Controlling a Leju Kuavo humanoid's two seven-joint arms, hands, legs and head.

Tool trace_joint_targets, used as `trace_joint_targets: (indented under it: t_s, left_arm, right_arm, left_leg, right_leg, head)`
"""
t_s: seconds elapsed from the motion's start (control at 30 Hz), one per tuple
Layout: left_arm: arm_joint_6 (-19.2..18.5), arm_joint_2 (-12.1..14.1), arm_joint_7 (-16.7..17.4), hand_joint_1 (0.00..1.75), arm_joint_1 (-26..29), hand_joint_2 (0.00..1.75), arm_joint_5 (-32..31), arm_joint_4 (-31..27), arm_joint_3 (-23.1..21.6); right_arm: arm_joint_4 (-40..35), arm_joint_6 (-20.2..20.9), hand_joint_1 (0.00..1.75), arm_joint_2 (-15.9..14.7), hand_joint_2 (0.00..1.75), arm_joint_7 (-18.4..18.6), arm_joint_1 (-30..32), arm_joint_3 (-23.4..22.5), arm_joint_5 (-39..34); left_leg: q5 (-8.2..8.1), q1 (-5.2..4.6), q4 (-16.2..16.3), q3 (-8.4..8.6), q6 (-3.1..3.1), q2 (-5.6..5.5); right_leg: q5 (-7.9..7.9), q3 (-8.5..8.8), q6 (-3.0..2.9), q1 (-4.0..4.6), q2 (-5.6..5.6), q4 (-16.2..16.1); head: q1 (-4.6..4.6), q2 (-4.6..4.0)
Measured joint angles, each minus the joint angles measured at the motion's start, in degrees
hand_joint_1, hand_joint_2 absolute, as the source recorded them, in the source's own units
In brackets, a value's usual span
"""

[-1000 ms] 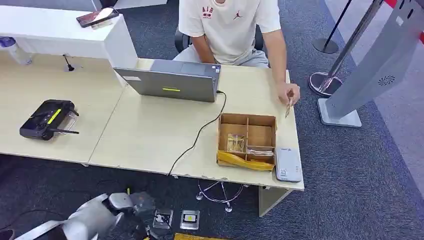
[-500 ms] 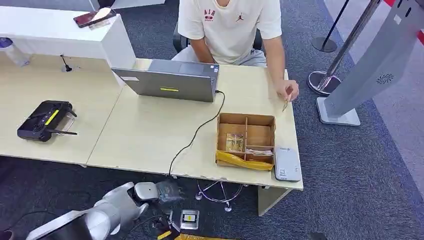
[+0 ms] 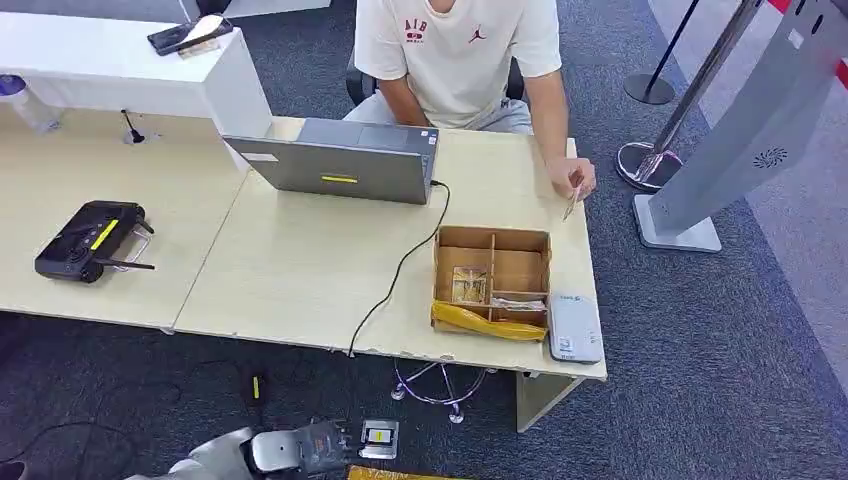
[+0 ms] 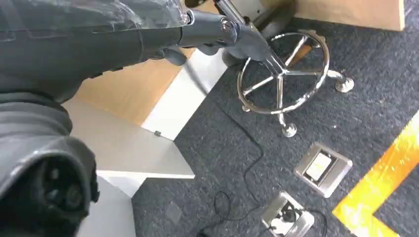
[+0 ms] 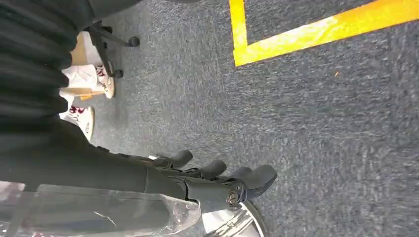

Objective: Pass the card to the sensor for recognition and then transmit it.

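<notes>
Card (image 3: 572, 205) pinched upright in a person's hand (image 3: 574, 180) over the far right edge of the desk (image 3: 300, 270), held just clear of the surface. White card sensor (image 3: 575, 327) flat at the near right corner of the desk, touching the right side of an open wooden compartment box (image 3: 493, 280). Yellow strip along the near wall of that box, a small clear packet in one of its left compartments. Grey laptop (image 3: 340, 160) near the far edge, a black cable (image 3: 395, 275) running from its right side across to the near edge and down. Black handheld controller (image 3: 90, 240) well apart on the left desk section, a phone (image 3: 188, 35) up on the white raised counter at the far left. Left robot hand (image 3: 305, 450) low over the carpet in front of the near edge, beside two floor sockets (image 3: 378, 438); in the left wrist view left robot hand (image 4: 217, 34) stretched out with fingers apart and nothing in them, above a chrome chair base (image 4: 281, 79). Right robot hand (image 5: 217, 180) hanging over blue carpet by a yellow floor line (image 5: 316, 29), fingers loosely apart, holding nothing.
</notes>
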Motion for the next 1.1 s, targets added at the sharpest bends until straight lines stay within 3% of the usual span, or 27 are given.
trace_joint_targets:
  t_s: [0.2, 0.43, 0.77, 0.9, 1.1]
  left_arm:
    - [6.0, 3.4, 0.7, 0.00, 3.2, 0.00, -0.3, 0.0, -0.4]
    - [9.8, 7.0, 0.7, 0.00, 5.6, 0.00, 0.2, 0.0, -0.9]
    - [19.1, 17.3, -7.3, 0.00, 12.4, 0.00, 7.9, 0.4, -0.1]
    - [22.1, 20.3, -8.6, 0.00, 14.3, 0.00, 9.4, 0.5, 0.6]
    - [22.5, 23.9, -8.3, 0.00, 15.5, 0.00, 10.9, 0.5, 2.5]
  right_arm:
    - [0.0, -0.5, 0.00, 0.0, 1.75, 0.1, 1.6, -0.1, -1.3]
    - [0.0, -0.9, 0.00, 0.0, 1.75, 0.4, 2.2, -0.5, -2.6]
    - [0.0, -1.6, 0.00, 0.0, 1.75, 2.4, 2.6, -2.6, -4.6]
    - [0.0, -2.3, 0.00, 0.1, 1.75, 2.4, 2.6, -3.0, -4.7]
    - [0.0, -3.3, 0.00, 0.4, 1.75, 2.0, 2.6, -3.3, -4.6]
  left_leg:
    - [-0.02, 0.04, 0.0, -0.01, -0.03, 0.00]
    - [-0.04, 0.05, 0.0, 0.00, -0.06, 0.00]
    - [-0.11, 0.17, 0.0, 0.04, -0.17, 0.07]
    - [-0.11, 0.17, 0.0, 0.02, -0.17, 0.02]
    - [-0.11, 0.18, -0.1, 0.04, -0.18, 0.02]
  right_leg:
    - [-0.04, 0.00, -0.04, 0.04, 0.00, 0.0]
    - [-0.05, 0.01, -0.05, 0.05, 0.00, 0.0]
    - [-0.18, 0.00, -0.23, 0.18, 0.04, 0.0]
    - [-0.20, 0.02, -0.22, 0.18, 0.00, 0.0]
    - [-0.20, 0.03, -0.22, 0.19, 0.00, 0.0]
  head:
    - [0.00, 0.00]
    - [0.02, 0.00]
    - [-0.02, 0.00]
    - [0.02, 0.00]
    - [0.02, 0.00]
